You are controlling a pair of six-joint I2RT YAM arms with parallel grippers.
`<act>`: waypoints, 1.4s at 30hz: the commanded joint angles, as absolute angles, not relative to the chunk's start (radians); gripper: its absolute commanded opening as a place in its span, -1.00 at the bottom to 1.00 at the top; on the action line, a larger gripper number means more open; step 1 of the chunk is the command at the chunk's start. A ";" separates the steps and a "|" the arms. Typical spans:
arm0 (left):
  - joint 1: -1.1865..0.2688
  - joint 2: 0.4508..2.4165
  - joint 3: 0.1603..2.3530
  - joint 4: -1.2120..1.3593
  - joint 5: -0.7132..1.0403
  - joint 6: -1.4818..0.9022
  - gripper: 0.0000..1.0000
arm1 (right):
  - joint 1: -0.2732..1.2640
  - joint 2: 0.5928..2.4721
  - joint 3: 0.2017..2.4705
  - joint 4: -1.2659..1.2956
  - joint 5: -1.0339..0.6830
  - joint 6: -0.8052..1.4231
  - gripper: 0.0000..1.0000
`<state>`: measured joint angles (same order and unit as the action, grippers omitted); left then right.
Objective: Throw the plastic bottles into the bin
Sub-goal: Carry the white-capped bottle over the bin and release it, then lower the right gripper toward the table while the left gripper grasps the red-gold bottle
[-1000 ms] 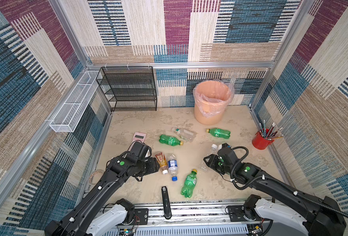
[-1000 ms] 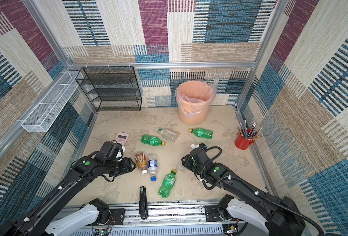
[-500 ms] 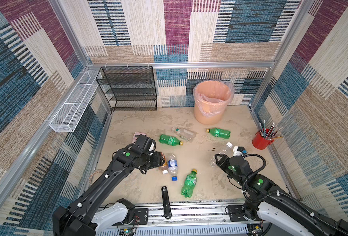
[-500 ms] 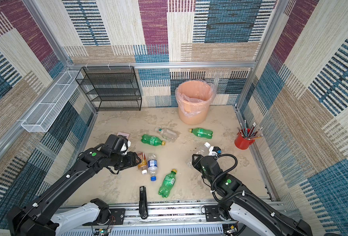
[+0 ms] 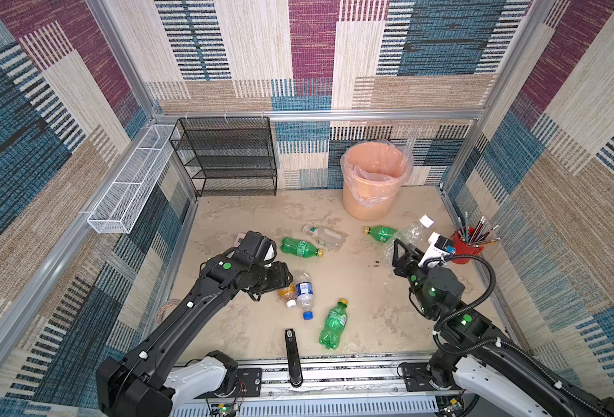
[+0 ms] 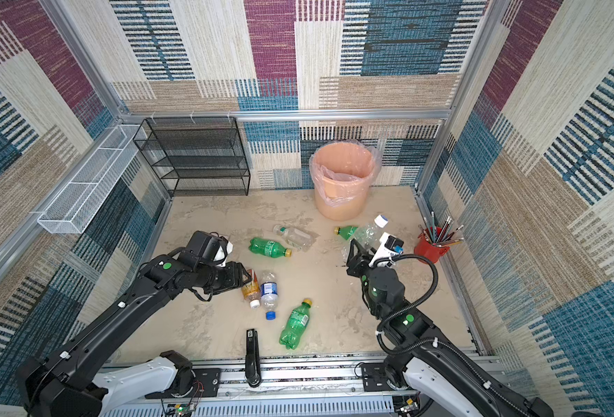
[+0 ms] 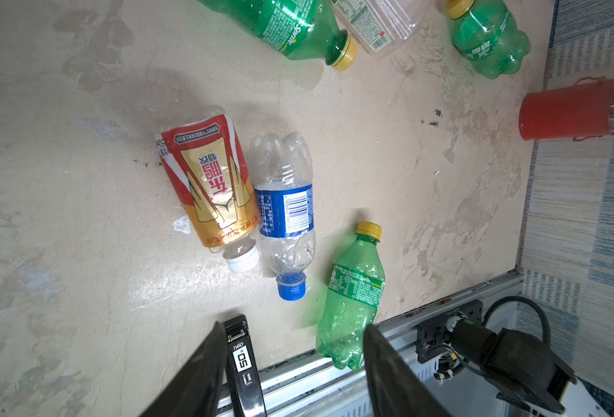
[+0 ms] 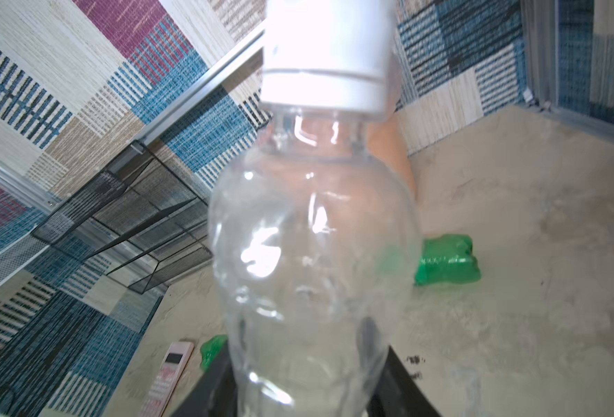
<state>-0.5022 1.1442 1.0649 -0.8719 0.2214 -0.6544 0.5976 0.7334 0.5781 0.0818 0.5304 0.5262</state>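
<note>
My right gripper (image 5: 397, 249) (image 8: 305, 350) is shut on a clear bottle with a white cap (image 5: 412, 231) (image 8: 312, 234), held cap-up off the floor. The peach bin (image 5: 367, 205) stands behind it. My left gripper (image 5: 287, 278) (image 7: 295, 326) hangs open and empty beside an amber bottle with a red label (image 5: 285, 291) (image 7: 211, 180) and a clear blue-capped bottle (image 5: 303, 292) (image 7: 284, 209). Green bottles lie near the front (image 5: 332, 323), at mid-floor (image 5: 300, 247) and near the bin (image 5: 381, 233). A clear bottle (image 5: 323, 234) lies beside the middle one.
A black stapler (image 5: 293, 353) lies at the front edge. A pink calculator (image 5: 240, 238) shows behind my left wrist. A red pencil cup (image 5: 464, 249) stands at the right wall. A black mesh rack (image 5: 226, 159) and a white wire basket (image 5: 128, 187) are at the back left.
My right gripper has risen off the floor with the clear white-capped bottle and moved back toward the bin. My left gripper has crept right, toward the amber bottle.
</note>
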 commanded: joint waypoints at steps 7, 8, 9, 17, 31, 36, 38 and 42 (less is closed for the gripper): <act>-0.502 1.162 1.129 -0.829 0.192 -0.681 0.24 | 0.250 1.473 1.700 0.024 0.078 0.284 0.36; -0.502 1.161 1.132 -0.827 0.190 -0.683 0.24 | 0.247 1.578 1.800 -0.111 0.070 0.272 0.56; -0.502 1.161 1.137 -0.825 0.186 -0.683 0.23 | 0.247 1.666 1.981 -0.244 0.075 0.264 0.74; -0.501 1.094 1.076 -0.827 0.143 -0.687 0.24 | 0.265 1.405 1.805 -0.129 0.188 0.261 0.99; -0.500 1.090 0.956 -0.775 0.204 -0.701 0.23 | 0.301 0.963 0.905 -0.528 -0.055 0.756 0.53; -0.503 1.137 0.975 -0.854 0.150 -0.712 0.34 | 0.401 0.975 0.773 -0.561 -0.082 0.843 0.54; -0.502 1.160 0.983 -0.875 0.116 -0.715 0.43 | 0.441 0.981 0.757 -0.561 -0.077 0.868 0.55; -0.501 1.206 1.010 -0.906 0.026 -0.766 0.48 | 0.492 0.987 0.753 -0.542 -0.072 0.908 0.56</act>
